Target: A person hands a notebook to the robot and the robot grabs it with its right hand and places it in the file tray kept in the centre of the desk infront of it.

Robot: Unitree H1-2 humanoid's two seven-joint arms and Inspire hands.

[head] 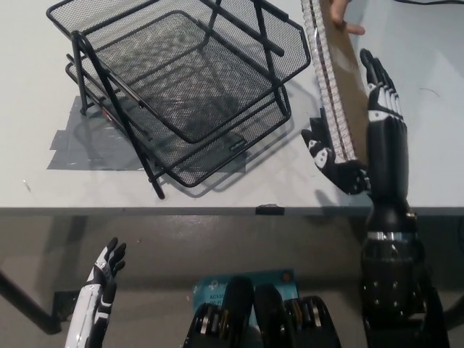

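Head view: you see big white desk point(217, 185). Black wire mesh file tray point(181, 80), stacked and tilted, sits at desk middle, grey tape patch point(72, 148) under its left side. Brown spiral-bound notebook point(341, 87) stands on edge just right of tray; person's hand point(341, 14) holds its top end. Your black right hand point(362, 138) is spread around notebook's lower end, one part each side; firm grip you cannot tell. White left hand point(105, 272) rests low at left, below desk edge, holding nothing, spread apart.
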